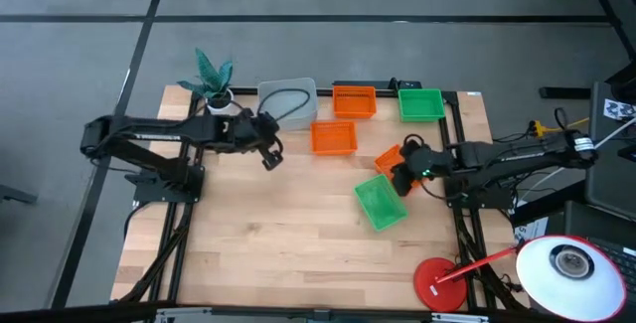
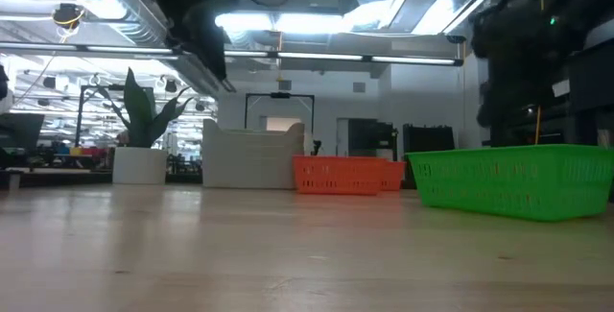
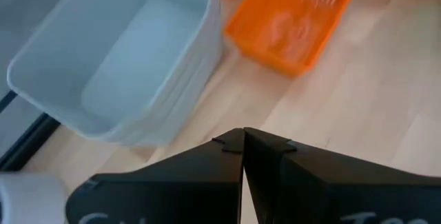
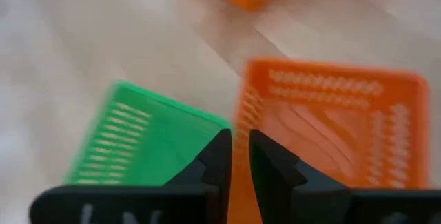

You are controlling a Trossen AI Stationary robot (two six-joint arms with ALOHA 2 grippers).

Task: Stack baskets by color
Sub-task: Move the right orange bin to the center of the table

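A pale grey basket (image 1: 288, 102) stands at the table's far edge, with one orange basket (image 1: 355, 101) and one green basket (image 1: 420, 103) to its right. A second orange basket (image 1: 334, 138) sits nearer the middle. Another green basket (image 1: 381, 204) lies askew right of centre. My right gripper (image 1: 400, 176) is shut on a third orange basket (image 1: 390, 157) just beyond that green one. My left gripper (image 1: 270, 157) hangs shut and empty over bare wood, near the grey basket (image 3: 117, 58). My right gripper pinches one side wall of the orange basket at its rim (image 4: 242, 110), one finger inside the tub and one outside. The fingers slant down onto it from the table's right side. The basket's open top faces the wrist camera. I cannot tell whether it is clear of the table.
A white pot with a teal plant (image 1: 214, 92) stands at the far left corner. A lamp with a red base (image 1: 437, 283) and white head (image 1: 566, 263) stands at the near right corner. Bare wood (image 1: 268, 243) spreads over the near left half.
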